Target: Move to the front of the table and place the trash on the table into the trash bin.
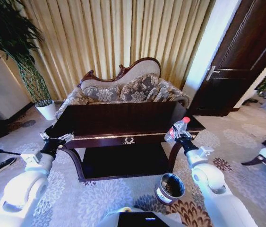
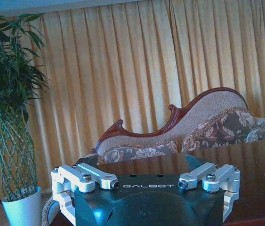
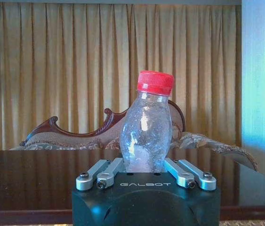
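From the head view, the table [image 1: 123,124] fills the centre, with the sofa [image 1: 123,90] behind it at 12 o'clock. At about 3 o'clock of the tabletop, the right gripper [image 1: 180,133] holds the bottle [image 1: 179,127] upright, red cap up, over the table's front right corner. The bin [image 1: 169,187] stands on the carpet at roughly 6 o'clock from that gripper, so the bottle is probably held upright there for carrying down to it. The right arm reaches forward from the shoulder, forearm rising to the wrist. The left gripper [image 1: 56,140] sits at the table's front left corner, about 9 o'clock, arm likewise extended.

Seen from the left wrist, the left gripper [image 2: 146,181] has its jaws spread and nothing between them, above the dark tabletop [image 2: 259,179]; it looks idle.

Seen from the right wrist, the right gripper [image 3: 146,172] is clenched on the bottle [image 3: 146,132] around its middle, keeping it vertical.
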Available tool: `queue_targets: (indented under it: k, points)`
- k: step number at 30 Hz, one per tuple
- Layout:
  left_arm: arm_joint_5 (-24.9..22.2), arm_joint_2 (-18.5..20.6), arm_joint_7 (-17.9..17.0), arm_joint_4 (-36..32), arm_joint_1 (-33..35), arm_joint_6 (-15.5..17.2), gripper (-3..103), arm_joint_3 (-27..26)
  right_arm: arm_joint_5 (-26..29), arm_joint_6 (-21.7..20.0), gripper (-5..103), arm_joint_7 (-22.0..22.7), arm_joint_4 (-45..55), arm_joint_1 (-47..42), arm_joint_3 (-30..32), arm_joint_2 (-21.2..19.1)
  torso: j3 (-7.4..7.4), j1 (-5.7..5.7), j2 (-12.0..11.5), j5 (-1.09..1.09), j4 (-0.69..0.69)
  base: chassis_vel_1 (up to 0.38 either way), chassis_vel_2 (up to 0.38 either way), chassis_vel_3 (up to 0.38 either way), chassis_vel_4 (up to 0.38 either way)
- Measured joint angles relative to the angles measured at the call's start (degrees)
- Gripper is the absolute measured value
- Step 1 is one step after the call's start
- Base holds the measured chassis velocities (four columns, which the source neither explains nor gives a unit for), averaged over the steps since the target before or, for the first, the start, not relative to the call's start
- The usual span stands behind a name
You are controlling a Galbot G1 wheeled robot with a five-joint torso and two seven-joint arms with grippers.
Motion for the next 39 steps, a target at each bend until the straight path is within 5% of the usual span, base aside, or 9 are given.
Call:
queue_targets:
  k: [6, 13, 21, 27, 36, 39]
  points:
    - [0.0, -0.2, -0.2, 0.0, 0.4, -0.1, 100, -0.1, -0.5, 0.7, 21, -0.1, -4.7, 0.4, -0.8, 0.2, -0.01, -0.03, 0.0, -0.01, 0.01, 0.074, -0.073, -0.059, 0.061]
    - [0.0, -0.7, -1.2, -1.1, 0.3, -0.2, 100, 0.5, 2.3, 0.6, 21, -0.3, -21.7, 1.3, -2.2, 0.6, 0.01, 0.0, 0.0, 0.01, -0.01, 0.0, 0.0, 0.0, 0.0]
    - [-0.1, -1.3, -1.8, -2.4, 0.4, -0.4, 100, 0.9, -5.0, 6.1, 21, -0.2, -52.3, 9.9, -3.7, 3.0, 0.0, 0.0, 0.0, 0.0, -0.01, 0.0, 0.0, 0.0, 0.0]
    - [-0.1, -1.5, -1.9, -3.2, 0.7, -0.5, 100, 0.6, -7.7, 6.8, 20, -0.1, -64.5, 14.6, -3.6, 5.7, 0.01, 0.0, 0.0, 0.01, 0.0, 0.0, 0.0, 0.0, 0.0]
    - [-0.1, -0.8, -2.2, -4.0, 1.1, -1.4, 100, 0.4, -8.4, 7.8, 59, 0.4, -67.0, 16.5, -3.0, 7.6, 0.0, 0.0, 0.0, -0.01, 0.0, 0.0, 0.0, 0.0, 0.0]
    - [-0.1, -0.6, -2.2, -4.3, 1.0, -1.6, 100, 0.2, -8.4, 8.0, 65, 1.0, -66.9, 16.4, -3.0, 7.4, 0.0, 0.0, 0.0, 0.0, 0.0, 0.0, 0.0, 0.0, 0.0]
